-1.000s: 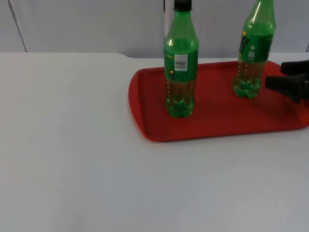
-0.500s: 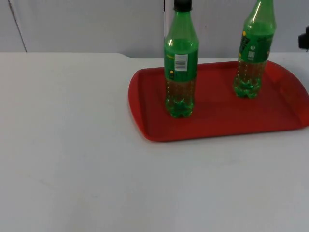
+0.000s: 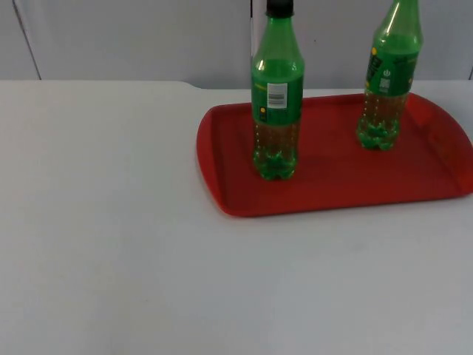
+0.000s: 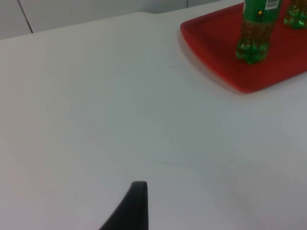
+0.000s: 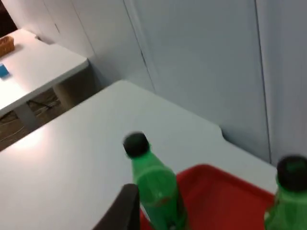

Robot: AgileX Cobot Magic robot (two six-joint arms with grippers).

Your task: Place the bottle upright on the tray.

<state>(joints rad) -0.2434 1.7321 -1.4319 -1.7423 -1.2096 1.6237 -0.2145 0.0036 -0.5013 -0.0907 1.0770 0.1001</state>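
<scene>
The nearer green bottle carries a green label with a white barcode patch; I cannot read any brand on it. It has a black cap, stands upright on the red tray and holds a little liquid. A second green bottle stands upright further right on the tray. My left gripper hangs over bare white table; my right gripper looks down on the bottles. I cannot tell how either gripper's fingers stand.

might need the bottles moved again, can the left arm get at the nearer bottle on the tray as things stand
Probably yes. The left pincer hangs over bare white table, and nothing stands between it and the nearer bottle, upright near the red tray's left end. The second bottle stands further right, out of the way.
</scene>
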